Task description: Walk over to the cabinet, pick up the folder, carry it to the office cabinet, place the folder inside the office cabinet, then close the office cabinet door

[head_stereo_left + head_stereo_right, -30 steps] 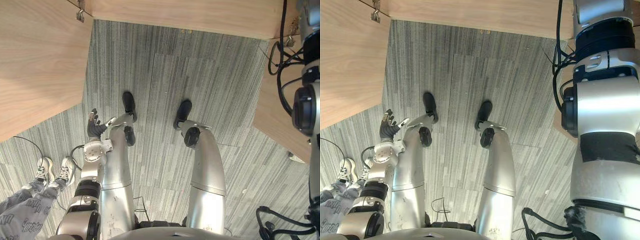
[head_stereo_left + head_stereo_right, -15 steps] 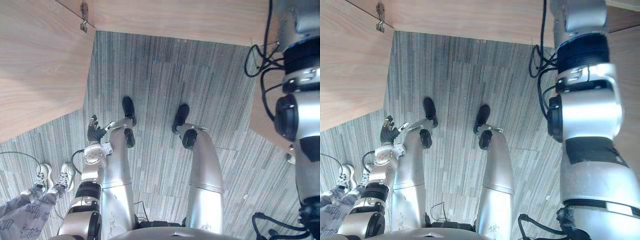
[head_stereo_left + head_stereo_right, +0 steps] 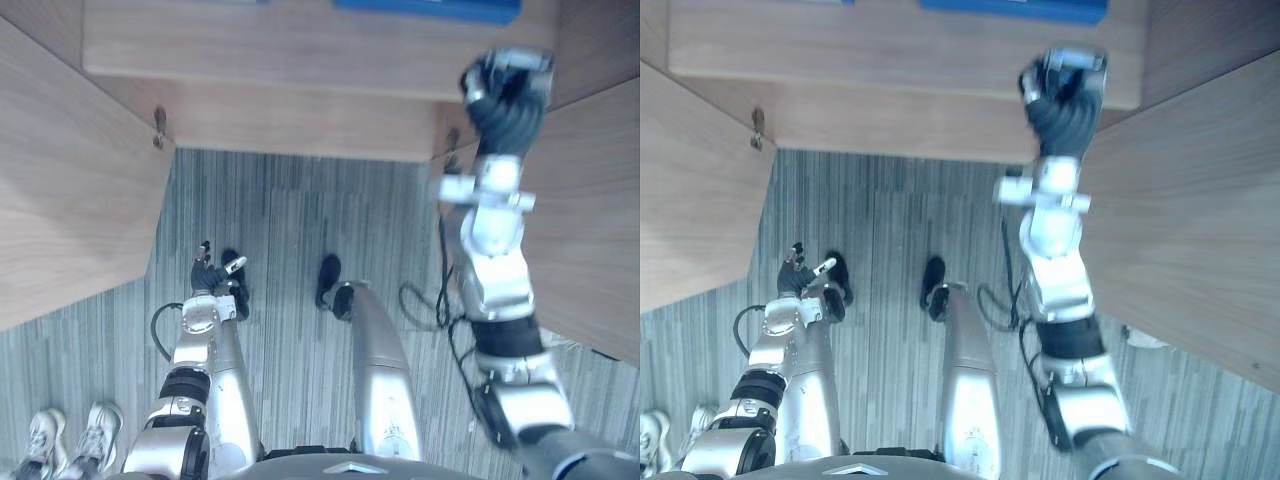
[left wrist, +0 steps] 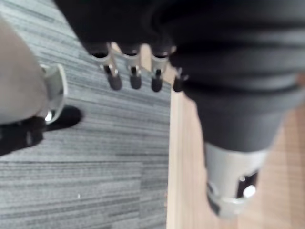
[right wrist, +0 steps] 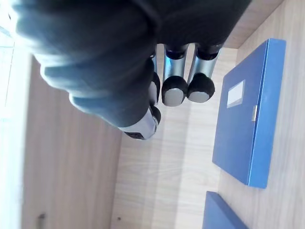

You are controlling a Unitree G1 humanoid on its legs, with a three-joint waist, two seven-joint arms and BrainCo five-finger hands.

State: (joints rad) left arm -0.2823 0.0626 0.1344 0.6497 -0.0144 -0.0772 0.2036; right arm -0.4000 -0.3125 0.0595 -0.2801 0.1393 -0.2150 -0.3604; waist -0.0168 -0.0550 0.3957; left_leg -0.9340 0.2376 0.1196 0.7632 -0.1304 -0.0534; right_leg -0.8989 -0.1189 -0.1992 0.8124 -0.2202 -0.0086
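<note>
Folder: blue, flat on shelf beyond right hand's fingers, untouched.
Fingers: curled shut, empty (left hand empty too, hanging).
Handling: likely stiff, light, slick; pinch spine edge nearest fingers.

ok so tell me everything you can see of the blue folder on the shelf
The blue folder is a rigid-looking, plain blue box file. It is closed and lies flat on the pale wooden shelf inside the cabinet. Its cover carries a white label patch, and a small metal fitting sits on the long edge. Nothing rests on it. A second blue folder lies beside it with a gap between them. The right hand is near it and appears not to touch it.
</note>
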